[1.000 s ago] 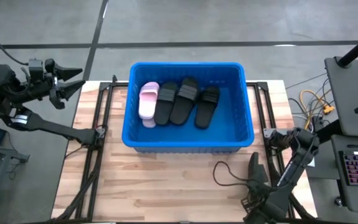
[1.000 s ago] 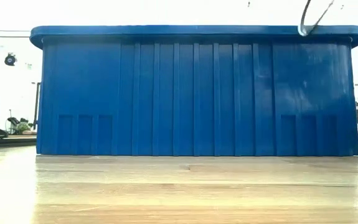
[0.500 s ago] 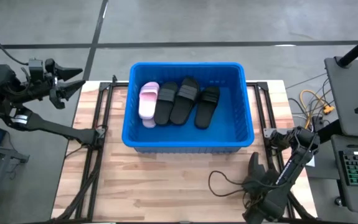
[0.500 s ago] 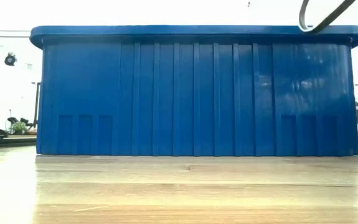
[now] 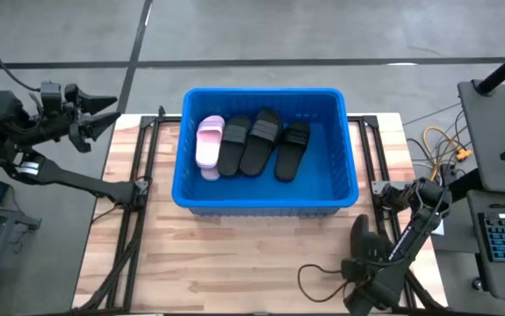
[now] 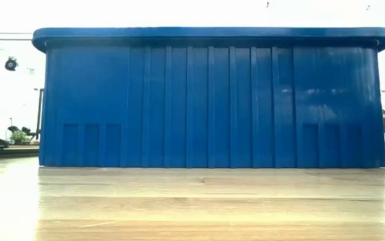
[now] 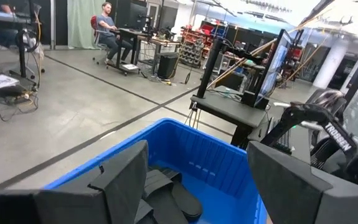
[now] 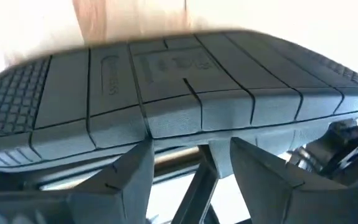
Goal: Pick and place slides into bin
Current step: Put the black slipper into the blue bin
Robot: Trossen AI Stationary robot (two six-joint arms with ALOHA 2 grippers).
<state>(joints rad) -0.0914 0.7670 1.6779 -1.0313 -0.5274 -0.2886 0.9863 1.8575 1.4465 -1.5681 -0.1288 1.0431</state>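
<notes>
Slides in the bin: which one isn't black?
The pale pink slide, the one at the left end of the row inside the bin. The other three visible beside it are black.

Open from above: large bright blue ribbed plastic bin (image 5: 350, 180); floor partly filled by pale pink (image 5: 208, 141) and black rubbery slides (image 5: 259, 140). Bare wooden tabletop (image 5: 234, 254) in front.

Industrial lab or workshop: polished concrete floor (image 7: 73, 99), person seated at a desk (image 7: 107, 28), equipment racks (image 7: 191, 46), monitor on stand (image 7: 272, 62), wooden robot table (image 5: 234, 254).
</notes>
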